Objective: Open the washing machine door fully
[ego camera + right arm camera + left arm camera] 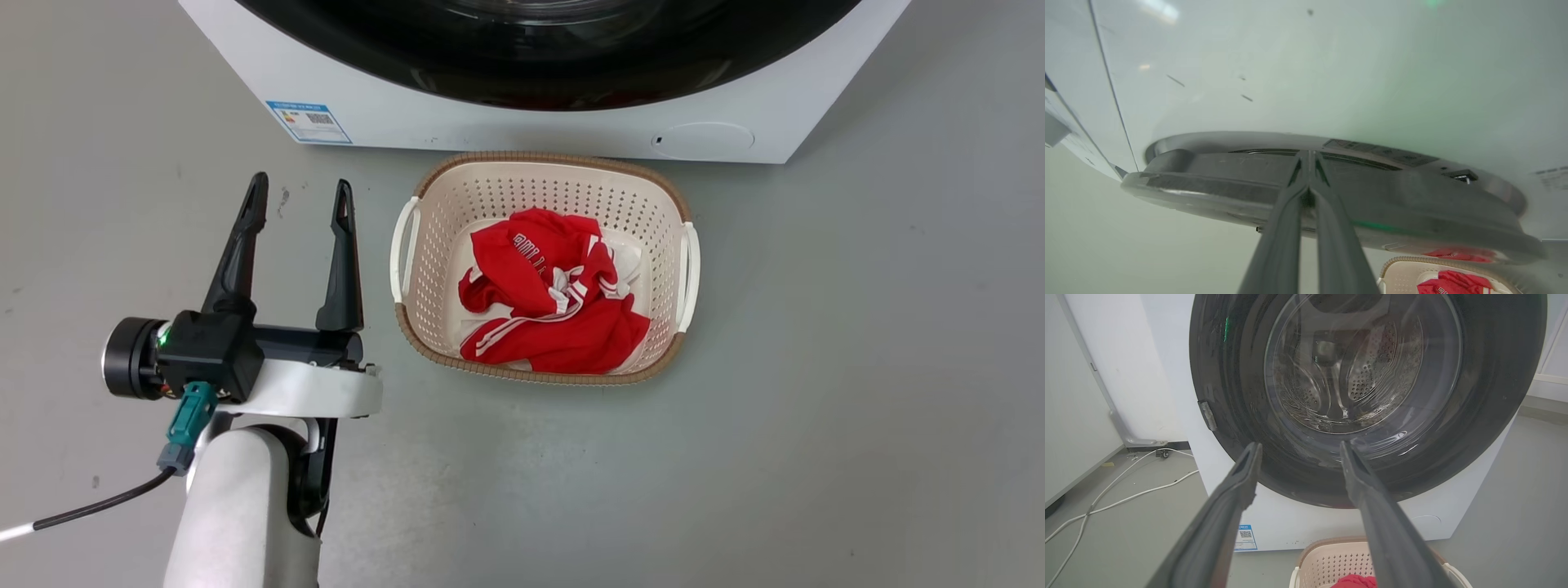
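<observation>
The washing machine door (1363,396) is a big glossy black ring with a clear glass bowl, and the steel drum shows through the glass. Its lower rim (555,73) runs along the top of the head view. My left gripper (302,200) hangs open over the floor in front of the machine's left side, apart from the door and holding nothing; its fingers (1249,473) frame the door's lower part. My right gripper (1308,157) is shut, with its tips together at the door's rim (1216,185), seen edge-on against the white machine front (1331,73).
A beige perforated laundry basket (424,245) holding red clothing (555,294) stands on the grey floor right below the door. White cables (1126,490) trail over the floor left of the machine, beside a white wall panel (1073,416). Bare floor lies to the right.
</observation>
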Motion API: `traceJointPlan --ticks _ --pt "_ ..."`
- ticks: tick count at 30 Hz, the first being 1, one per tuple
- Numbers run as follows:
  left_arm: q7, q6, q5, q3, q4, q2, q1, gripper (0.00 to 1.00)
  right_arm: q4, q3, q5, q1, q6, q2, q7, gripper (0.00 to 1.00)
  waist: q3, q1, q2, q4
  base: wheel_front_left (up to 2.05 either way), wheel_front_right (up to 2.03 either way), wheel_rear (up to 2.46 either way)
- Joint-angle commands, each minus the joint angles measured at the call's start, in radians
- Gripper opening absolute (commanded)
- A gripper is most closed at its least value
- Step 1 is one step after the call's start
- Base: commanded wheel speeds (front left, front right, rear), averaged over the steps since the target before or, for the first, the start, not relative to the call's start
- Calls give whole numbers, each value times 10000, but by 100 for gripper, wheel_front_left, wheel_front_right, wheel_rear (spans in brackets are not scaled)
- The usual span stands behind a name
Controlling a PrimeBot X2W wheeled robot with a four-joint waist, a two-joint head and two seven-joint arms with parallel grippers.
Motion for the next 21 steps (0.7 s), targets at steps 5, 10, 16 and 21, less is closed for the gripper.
traceJointPlan --ticks 5,10,16,21 --pt "-25 -6 -16 12 -42 -35 -203 100 148 51 -91 7 0 273 423 0 171 -1 0 38 0 0 0" --pt "-25 -8 -35 -31 10 -56 -224 100 148 -79 -23 247 0 126 696 0 157 -1 0 42 0 0 0" --pt "-25 38 -71 -112 55 -77 -328 100 140 -290 129 343 0 123 1229 0 82 -1 0 -1 0 0 0" --pt "-25 27 -42 -167 121 -84 -263 100 131 -436 305 497 0 276 1843 0 -95 -1 0 -108 0 0 0"
